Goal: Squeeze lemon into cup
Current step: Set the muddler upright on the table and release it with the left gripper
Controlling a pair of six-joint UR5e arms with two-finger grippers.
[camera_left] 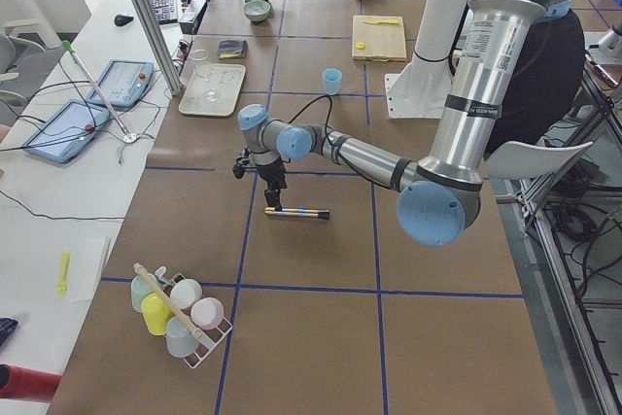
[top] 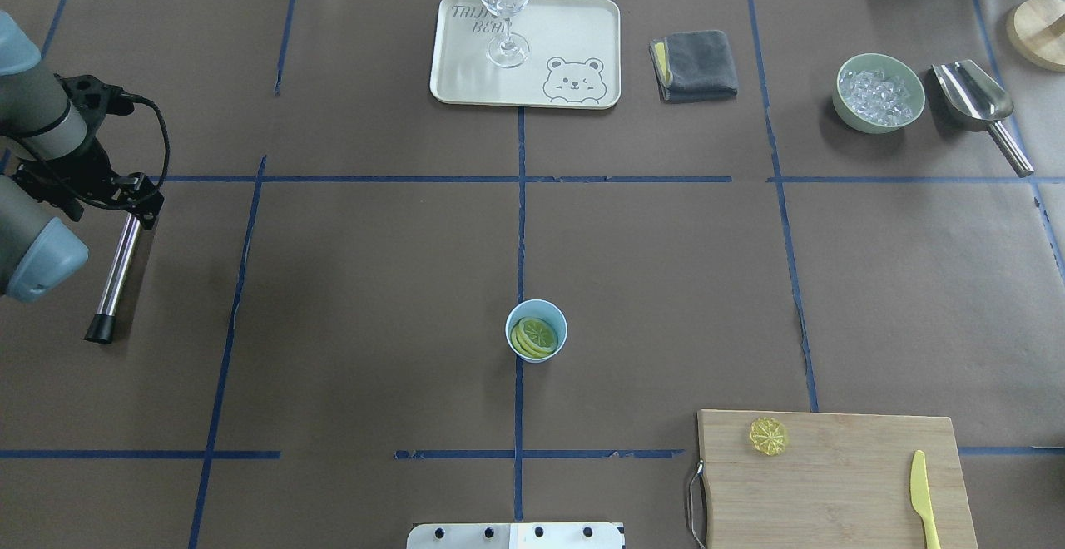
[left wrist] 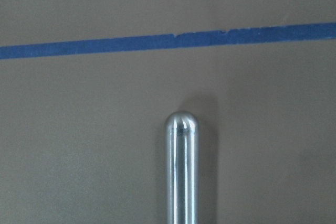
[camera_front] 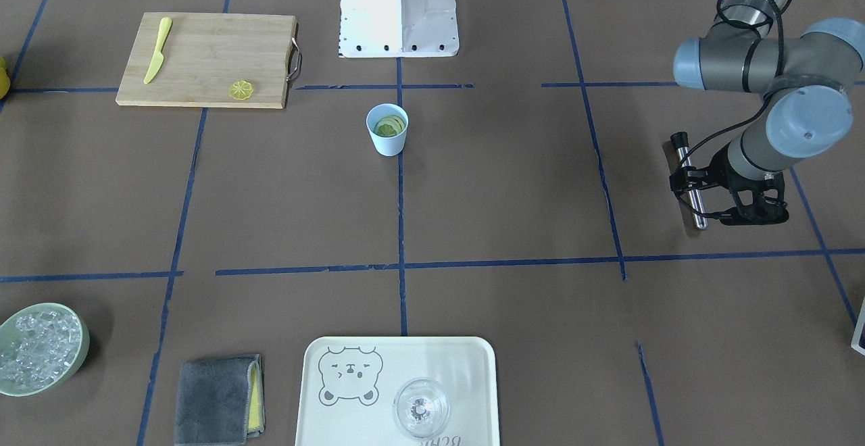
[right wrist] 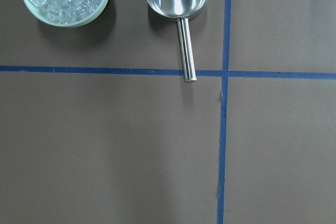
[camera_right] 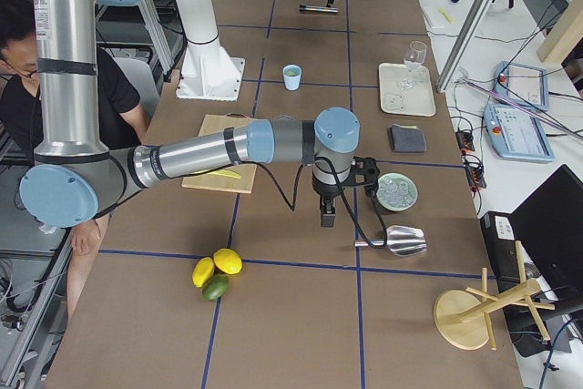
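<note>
The light-blue cup [camera_front: 387, 138] stands near the table's middle on a blue tape line; it also shows in the overhead view [top: 537, 320]. The lemon [camera_front: 390, 126] lies inside the cup with its cut face up [top: 535, 337]. My left gripper [camera_front: 726, 216] is far off at the table's left side [top: 133, 204], low over one end of a metal rod [camera_front: 690, 186]. Its jaws stand wide open. My right gripper [camera_right: 326, 218] shows only in the exterior right view, above the table near the ice bowl. I cannot tell its state.
A cutting board [top: 832, 482] holds a thin flat lemon slice [top: 768, 436] and a yellow knife [top: 919, 487]. A tray [top: 445, 50] carries a clear glass [top: 505, 0]. A grey cloth [top: 697, 65], the ice bowl [top: 880, 125] and a metal scoop [top: 973, 96] lie at the far side.
</note>
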